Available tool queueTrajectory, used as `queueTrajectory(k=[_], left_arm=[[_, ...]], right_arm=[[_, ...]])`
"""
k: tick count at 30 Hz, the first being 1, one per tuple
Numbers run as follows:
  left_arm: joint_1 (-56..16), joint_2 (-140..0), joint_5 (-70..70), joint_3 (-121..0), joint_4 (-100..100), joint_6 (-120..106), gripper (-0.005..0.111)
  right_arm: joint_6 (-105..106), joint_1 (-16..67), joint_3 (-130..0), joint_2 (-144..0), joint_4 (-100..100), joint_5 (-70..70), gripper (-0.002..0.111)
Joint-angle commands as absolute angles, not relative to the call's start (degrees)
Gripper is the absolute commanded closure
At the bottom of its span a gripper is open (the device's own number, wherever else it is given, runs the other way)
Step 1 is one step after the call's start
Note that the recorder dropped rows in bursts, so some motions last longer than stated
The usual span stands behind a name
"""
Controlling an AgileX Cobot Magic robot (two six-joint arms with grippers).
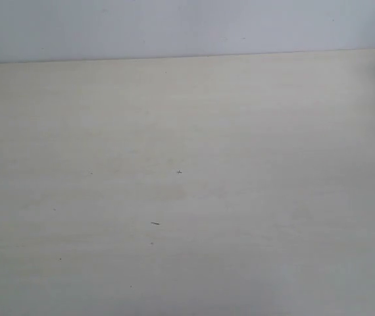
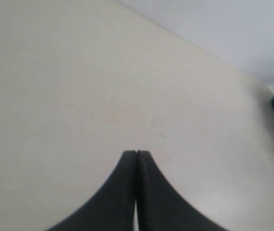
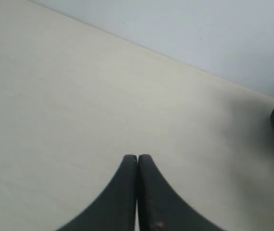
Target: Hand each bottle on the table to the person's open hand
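Legible text: none in any view | table (image 1: 253,131): pale surface bearing only tiny dark specks (image 1: 179,172), no characters | wall (image 1: 174,26): plain, unlettered | labels, brands, numbers, signs: none readable

The exterior camera looks down slantwise across the surface (image 1: 240,197) to the far wall (image 1: 174,26), while both wrist cameras sit low and close over it, facing the same wall.

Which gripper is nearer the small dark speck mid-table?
Left, probably. The speck lies on the table just ahead of the shut left gripper; the right gripper, also shut, has no speck in its view.
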State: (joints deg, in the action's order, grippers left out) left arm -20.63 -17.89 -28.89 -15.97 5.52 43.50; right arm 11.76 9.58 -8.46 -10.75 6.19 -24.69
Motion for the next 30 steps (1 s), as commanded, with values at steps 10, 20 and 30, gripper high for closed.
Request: queueTrajectory(k=[10, 20, 30], left_arm=[[-4.25, 0.0, -16.13, -0.64, 13.1, 43.62, 0.107], [-0.95, 0.0, -14.43, 0.0, 13.32, 43.55, 0.107], [-0.95, 0.0, -12.31, 0.0, 8.72, 12.34, 0.107]], right_arm=[[11.75, 9.38, -8.31, -10.52, 6.07, -24.29, 0.108], [11.75, 9.38, -8.31, -10.52, 6.07, -24.29, 0.108], [11.75, 9.38, -8.31, -10.52, 6.07, -24.29, 0.108]])
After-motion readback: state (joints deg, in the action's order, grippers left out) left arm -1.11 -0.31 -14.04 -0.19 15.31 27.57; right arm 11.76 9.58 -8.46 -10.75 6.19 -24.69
